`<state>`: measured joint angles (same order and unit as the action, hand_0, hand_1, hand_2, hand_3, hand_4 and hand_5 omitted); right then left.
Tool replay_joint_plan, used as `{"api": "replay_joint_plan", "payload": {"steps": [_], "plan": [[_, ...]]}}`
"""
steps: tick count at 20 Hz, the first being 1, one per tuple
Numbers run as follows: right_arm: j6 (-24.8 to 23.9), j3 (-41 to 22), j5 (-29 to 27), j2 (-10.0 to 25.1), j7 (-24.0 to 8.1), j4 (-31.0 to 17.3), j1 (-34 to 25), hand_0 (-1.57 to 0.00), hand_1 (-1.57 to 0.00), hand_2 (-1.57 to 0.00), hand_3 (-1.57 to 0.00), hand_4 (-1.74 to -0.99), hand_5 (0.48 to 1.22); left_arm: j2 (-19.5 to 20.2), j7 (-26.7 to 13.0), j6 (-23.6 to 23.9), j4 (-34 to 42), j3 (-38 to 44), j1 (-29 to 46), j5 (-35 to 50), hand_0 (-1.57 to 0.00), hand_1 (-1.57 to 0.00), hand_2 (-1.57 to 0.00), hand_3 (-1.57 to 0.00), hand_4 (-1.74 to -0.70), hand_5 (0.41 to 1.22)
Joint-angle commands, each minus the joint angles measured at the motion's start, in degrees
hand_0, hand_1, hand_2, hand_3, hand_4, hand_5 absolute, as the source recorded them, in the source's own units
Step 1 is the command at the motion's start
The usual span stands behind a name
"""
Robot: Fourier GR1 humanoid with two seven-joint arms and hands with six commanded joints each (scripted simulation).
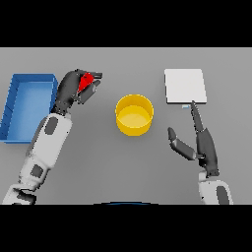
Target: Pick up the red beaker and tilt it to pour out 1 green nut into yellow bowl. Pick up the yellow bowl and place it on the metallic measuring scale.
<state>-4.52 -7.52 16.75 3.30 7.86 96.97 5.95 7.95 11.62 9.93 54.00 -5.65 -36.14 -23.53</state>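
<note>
**Beaker in the grip, but off to the side of the bowl**

The left hand has its fingers wrapped round the red beaker, holding it up near the blue bin and clearly to the left of the yellow bowl. The bowl sits mid-table, and no green nut shows inside it. The right hand rests open, fingers straight, one fingertip reaching up to the near edge of the metallic measuring scale.

The danger, as I read it: tip the beaker where it hangs and the nut lands on bare table, short of the rim. Tilt too hard over the bowl and more than one could tumble out. Most of the beaker is hidden by the fingers, so its mouth direction is hard to call.

Room looks good. Open grey table lies between beaker and bowl, and between bowl and scale. The bin wall sits close behind the left forearm, so a backward swing could clip it.
</note>
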Motion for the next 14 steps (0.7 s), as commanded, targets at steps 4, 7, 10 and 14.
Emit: {"api": "replay_joint_plan", "payload": {"steps": [4,7,10,14], "plan": [[0.6,-0.4,-0.3,-0.3,0.7,0.3,0.9,0.0,0.0,0.0,0.0,-1.092,0.668,1.6,-4.0,-2.6,3.5,-5.1,-0.1,-5.7,-1.56,-1.56,-1.56,-1.55,-1.74,1.123],[0.3,-0.7,0.3,-0.5,0.0,0.5,0.8,0.0,0.0,0.0,0.0,-1.096,0.666,2.0,-7.1,-4.4,6.0,-8.1,-0.3,-9.0,-1.56,-1.56,-1.56,-1.56,-1.74,1.144],[0.8,-1.1,0.0,-0.8,0.3,0.7,0.5,0.0,0.0,0.0,0.0,-1.069,0.685,4.2,-11.0,-7.9,5.4,-13.2,-4.9,-16.2,-1.57,-1.57,-1.57,-1.56,-1.74,1.153],[0.6,-1.2,0.7,-0.4,0.2,1.4,1.1,0.0,0.0,0.0,0.0,-1.062,0.691,6.2,-11.2,-14.8,3.5,-21.0,-10.5,-24.9,-1.57,-1.57,-1.57,-1.57,-1.74,1.193]]}}
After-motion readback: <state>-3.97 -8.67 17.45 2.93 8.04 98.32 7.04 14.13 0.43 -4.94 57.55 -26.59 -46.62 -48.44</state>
